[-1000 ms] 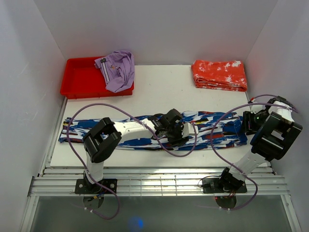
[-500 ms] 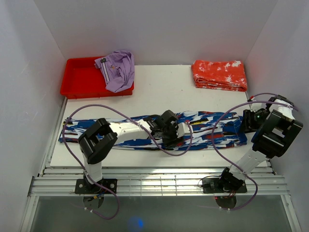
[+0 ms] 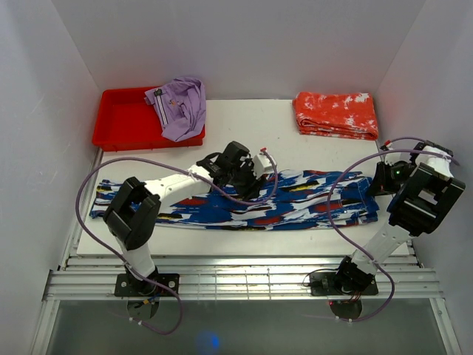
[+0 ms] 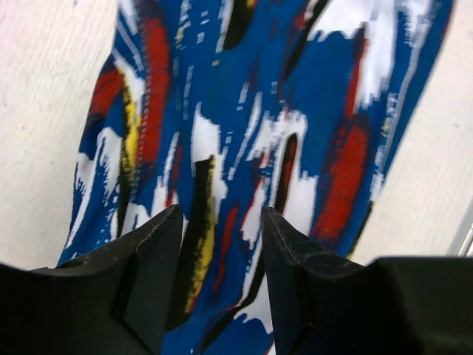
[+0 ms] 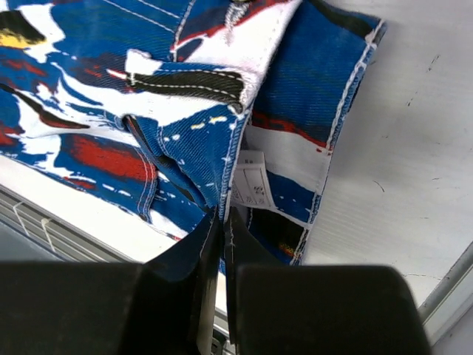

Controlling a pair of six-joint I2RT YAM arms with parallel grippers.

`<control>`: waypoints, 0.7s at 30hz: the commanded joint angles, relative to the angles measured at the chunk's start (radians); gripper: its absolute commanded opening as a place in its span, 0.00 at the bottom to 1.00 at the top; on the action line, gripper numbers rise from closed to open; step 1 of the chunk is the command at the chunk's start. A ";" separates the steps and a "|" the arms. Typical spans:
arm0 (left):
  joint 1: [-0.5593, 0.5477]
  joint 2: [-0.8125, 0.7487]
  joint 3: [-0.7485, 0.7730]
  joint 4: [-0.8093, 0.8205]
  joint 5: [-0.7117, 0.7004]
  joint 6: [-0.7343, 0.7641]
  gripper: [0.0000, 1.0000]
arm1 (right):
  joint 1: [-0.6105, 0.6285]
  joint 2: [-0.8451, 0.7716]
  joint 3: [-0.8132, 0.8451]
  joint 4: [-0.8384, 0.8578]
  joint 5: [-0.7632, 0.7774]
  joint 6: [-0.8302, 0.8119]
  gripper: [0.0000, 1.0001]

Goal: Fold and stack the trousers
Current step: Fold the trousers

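Observation:
The trousers [image 3: 310, 203], in a blue, white and black streaked print with red patches, lie stretched left to right across the white table [image 3: 244, 129]. My left gripper [image 3: 247, 181] hovers over their far edge near the middle. In the left wrist view it [image 4: 222, 222] is open, with the printed fabric [image 4: 244, 111] flat below and nothing between the fingers. My right gripper [image 3: 378, 181] is at the right-hand waist end. In the right wrist view it [image 5: 222, 216] is shut on a stitched edge of the trousers [image 5: 96, 89], beside a white care label [image 5: 251, 185].
A red tray [image 3: 118, 126] at the back left holds a lilac garment [image 3: 181, 107]. A folded orange-red garment with white splotches [image 3: 336, 115] lies at the back right. White walls close in both sides. Metal rails [image 3: 244, 277] run along the near table edge.
My left arm has swung from the trousers' near middle back and left to their far edge. My right gripper has shut on the waist end.

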 commanded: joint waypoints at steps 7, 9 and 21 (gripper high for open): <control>0.167 0.150 0.028 -0.011 0.049 -0.190 0.53 | -0.006 -0.072 0.079 -0.138 0.023 -0.099 0.08; 0.168 0.156 0.012 -0.014 0.045 -0.202 0.52 | -0.006 -0.093 0.044 -0.128 0.072 -0.121 0.08; 0.234 0.226 -0.001 -0.042 0.027 -0.219 0.51 | -0.043 -0.035 -0.137 0.090 0.184 -0.133 0.08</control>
